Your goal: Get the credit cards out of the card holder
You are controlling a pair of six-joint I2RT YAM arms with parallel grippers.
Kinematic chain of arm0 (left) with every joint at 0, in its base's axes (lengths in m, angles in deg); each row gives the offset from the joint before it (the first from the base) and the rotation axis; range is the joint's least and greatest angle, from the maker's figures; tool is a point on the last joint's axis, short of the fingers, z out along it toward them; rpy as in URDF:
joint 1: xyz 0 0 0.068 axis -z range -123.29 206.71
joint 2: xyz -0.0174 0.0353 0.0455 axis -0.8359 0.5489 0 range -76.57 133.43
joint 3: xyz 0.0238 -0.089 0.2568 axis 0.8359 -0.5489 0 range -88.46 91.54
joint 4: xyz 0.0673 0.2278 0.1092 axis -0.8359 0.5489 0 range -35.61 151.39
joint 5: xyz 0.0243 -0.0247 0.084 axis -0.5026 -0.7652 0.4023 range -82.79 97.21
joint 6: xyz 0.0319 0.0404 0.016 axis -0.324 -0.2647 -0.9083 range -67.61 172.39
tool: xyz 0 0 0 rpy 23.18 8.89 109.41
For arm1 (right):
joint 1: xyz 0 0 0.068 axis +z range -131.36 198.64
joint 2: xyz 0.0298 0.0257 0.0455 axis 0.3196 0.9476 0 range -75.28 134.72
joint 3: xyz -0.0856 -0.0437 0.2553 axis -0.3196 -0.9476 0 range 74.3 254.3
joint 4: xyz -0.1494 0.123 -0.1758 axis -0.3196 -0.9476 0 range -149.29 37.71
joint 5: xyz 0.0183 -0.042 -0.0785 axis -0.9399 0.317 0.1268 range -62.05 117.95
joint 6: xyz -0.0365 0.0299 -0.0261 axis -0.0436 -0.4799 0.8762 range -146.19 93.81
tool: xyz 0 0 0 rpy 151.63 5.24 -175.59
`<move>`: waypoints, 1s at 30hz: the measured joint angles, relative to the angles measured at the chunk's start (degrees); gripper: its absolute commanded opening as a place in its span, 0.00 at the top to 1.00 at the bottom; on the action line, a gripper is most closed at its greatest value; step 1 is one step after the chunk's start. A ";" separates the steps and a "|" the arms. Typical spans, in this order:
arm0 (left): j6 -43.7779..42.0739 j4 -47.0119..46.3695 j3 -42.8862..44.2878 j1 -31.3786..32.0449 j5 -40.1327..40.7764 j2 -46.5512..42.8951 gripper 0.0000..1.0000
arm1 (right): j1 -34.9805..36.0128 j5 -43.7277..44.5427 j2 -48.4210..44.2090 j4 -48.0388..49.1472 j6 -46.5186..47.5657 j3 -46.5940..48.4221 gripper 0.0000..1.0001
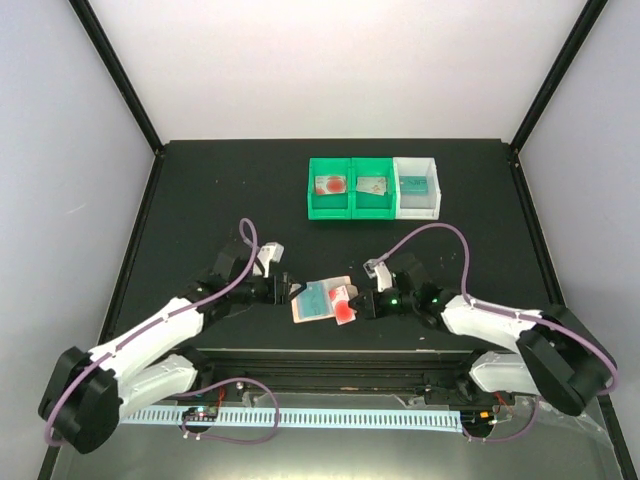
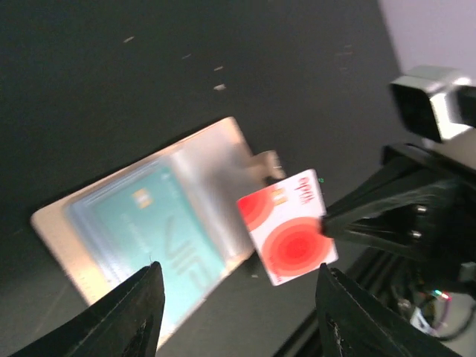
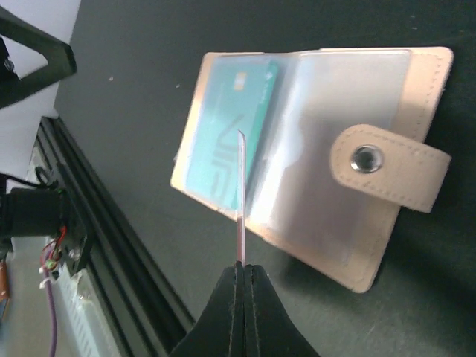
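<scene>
Barely legible print on two cards

The teal card [image 2: 149, 230] tucked in the card holder [image 2: 216, 145] carries large pale letters across its face. They seem to begin "VI", and the last stroke cannot be told in either wrist view. The red-and-white card [image 2: 290, 234] has one short red word along its edge beside a small gold chip, too blurred to read. The cards [image 1: 330, 184] in the far bins [image 1: 372, 210] on the surface are too small to read.

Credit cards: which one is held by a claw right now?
The white card with red circles, pinched in the right claw; the teal card sits in the card holder.
</scene>
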 measured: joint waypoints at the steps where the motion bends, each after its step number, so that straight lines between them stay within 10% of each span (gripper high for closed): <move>1: -0.79 0.76 0.83 0.00 -1.07 -1.68 0.42 | 0.00 -0.42 -1.11 -1.31 0.48 0.17 0.99; 30: -6.16 10.80 4.13 0.00 -29.33 -16.74 0.38 | 0.00 -27.87 -19.17 -16.20 10.12 5.73 0.99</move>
